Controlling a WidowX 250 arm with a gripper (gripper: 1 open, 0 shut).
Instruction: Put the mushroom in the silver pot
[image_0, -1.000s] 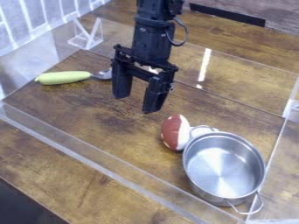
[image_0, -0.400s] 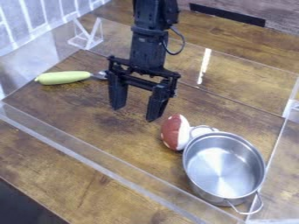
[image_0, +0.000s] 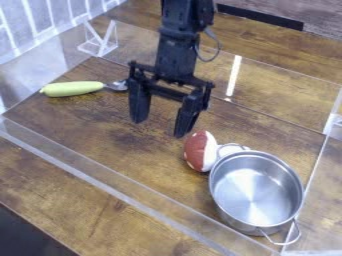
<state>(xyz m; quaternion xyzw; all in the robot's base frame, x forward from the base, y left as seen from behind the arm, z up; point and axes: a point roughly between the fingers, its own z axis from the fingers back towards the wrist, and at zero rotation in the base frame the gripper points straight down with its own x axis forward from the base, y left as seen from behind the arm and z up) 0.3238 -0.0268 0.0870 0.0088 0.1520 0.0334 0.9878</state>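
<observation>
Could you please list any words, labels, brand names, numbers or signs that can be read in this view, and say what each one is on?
There is no readable text in this view.
The silver pot, the mushroom, the long yellow-green vegetable and the open gripper show no print, label or number.
The wooden table carries only wood grain.
The black arm is too blurred to tell whether it bears any marking.

I work over a dark brown wooden table (image_0: 80, 190) with visible grain and plank seams. A clear acrylic wall (image_0: 147, 200) runs diagonally across the lower left of the frame, and another transparent panel (image_0: 47, 50) rises at the upper left, catching pale glare. Soft, even light falls on the wood, with a bright reflection in the upper middle.
</observation>
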